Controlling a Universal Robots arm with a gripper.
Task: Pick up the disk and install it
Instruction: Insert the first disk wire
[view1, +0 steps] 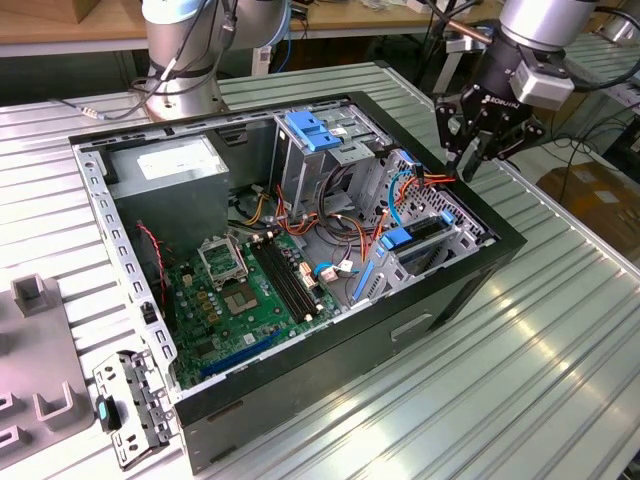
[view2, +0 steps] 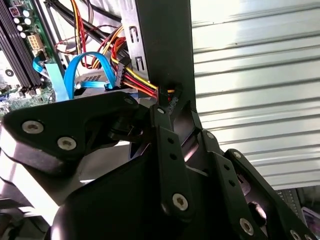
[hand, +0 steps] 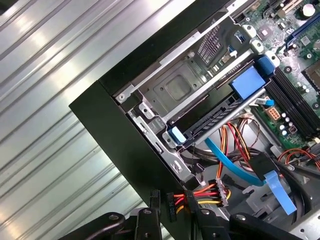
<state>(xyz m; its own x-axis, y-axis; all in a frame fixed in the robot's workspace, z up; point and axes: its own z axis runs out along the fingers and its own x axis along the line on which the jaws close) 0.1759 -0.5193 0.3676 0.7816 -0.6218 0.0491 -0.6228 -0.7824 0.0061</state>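
Glossy ribbed metal table (view1: 560, 380)

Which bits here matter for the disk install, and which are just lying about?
Job: computer case; pincer, over its edge; disk in its blue carrier, apparently slotted in the drive cage.
Lying about: grey blocks and a loose metal bracket on the table, at the exterior view's left.

Gripper (hand: 175, 201) partly beyond first wrist view
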